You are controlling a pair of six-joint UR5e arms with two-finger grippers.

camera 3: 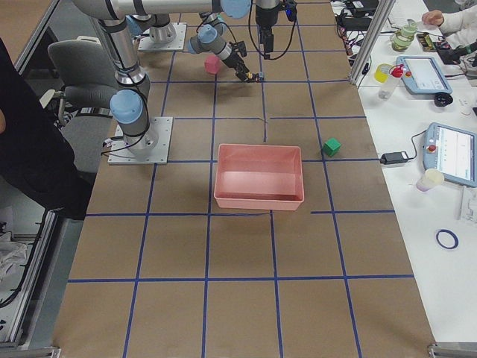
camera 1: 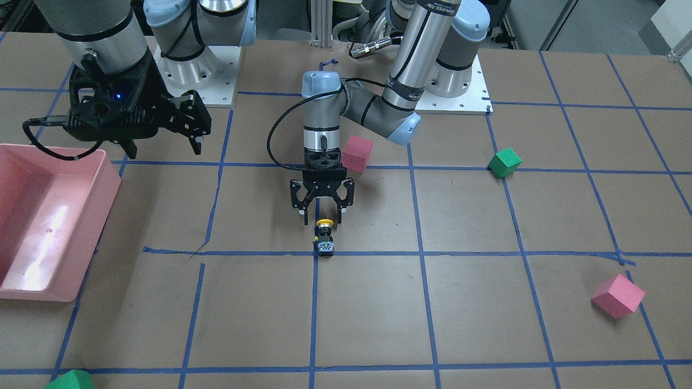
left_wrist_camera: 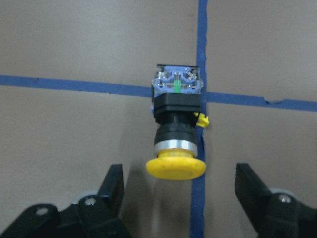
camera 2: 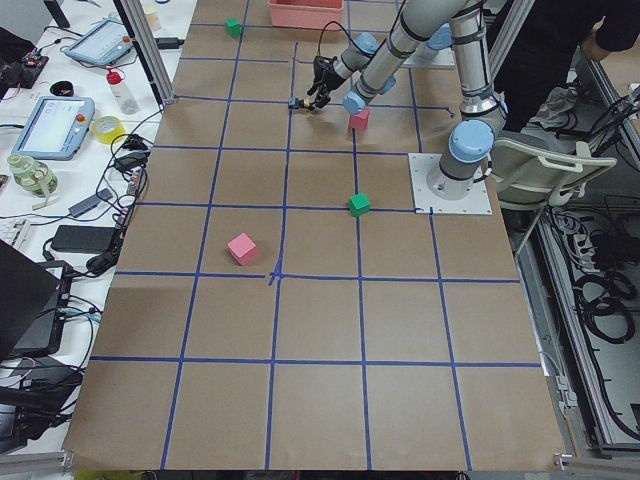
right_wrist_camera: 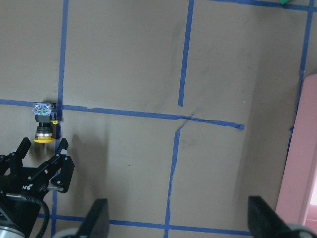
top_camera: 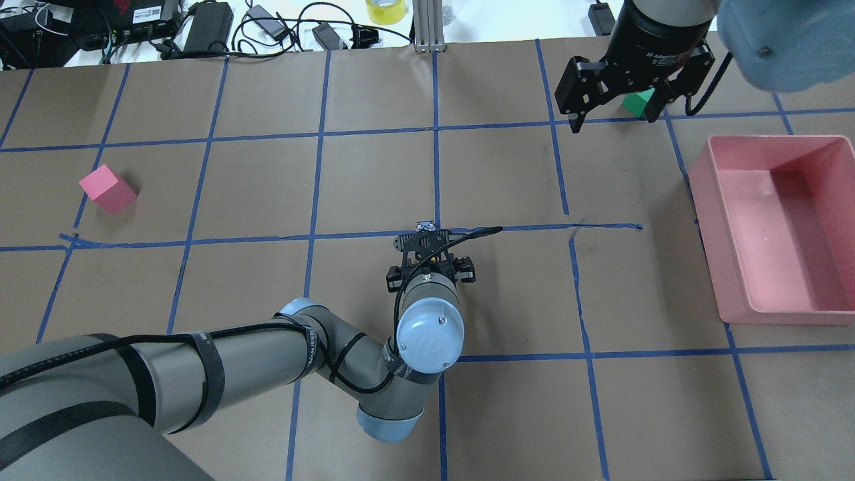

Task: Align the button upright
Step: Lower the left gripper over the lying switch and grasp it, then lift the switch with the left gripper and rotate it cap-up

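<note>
The button lies on its side in the middle of the bench. The left pincer, spread apart, hangs by it; grabbing comes next.

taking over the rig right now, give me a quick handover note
Button: lying on its side on a blue tape crossing, yellow cap pointing at the left claw.
Left claw: open, low over the table, fingers either side of the cap, not touching it.
Right claw: open, empty, raised near the pink bin.
Done: left claw lined up; button not yet upright.
Left: grip the button, stand it upright, release.
</note>
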